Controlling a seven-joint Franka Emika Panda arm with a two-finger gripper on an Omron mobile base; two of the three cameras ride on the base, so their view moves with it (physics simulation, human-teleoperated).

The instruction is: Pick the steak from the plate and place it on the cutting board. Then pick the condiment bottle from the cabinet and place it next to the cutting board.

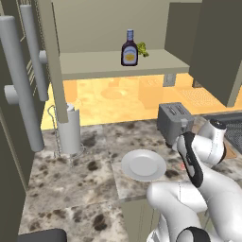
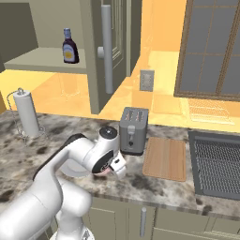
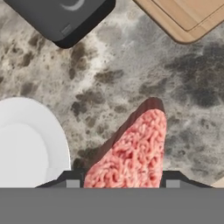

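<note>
Now steak (image 3: pixel 131 153) sits clamped between end effector (image 3: pixel 123 183) fingertips

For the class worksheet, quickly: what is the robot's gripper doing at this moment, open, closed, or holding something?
Gripper: jaws closed on the steak, carried above the counter between the plate and the cutting board.

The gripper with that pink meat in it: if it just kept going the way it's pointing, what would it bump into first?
Probably the bare marble counter. The gripper holds the steak pointing down between the plate and the cutting board. Depth is uncertain.
</note>
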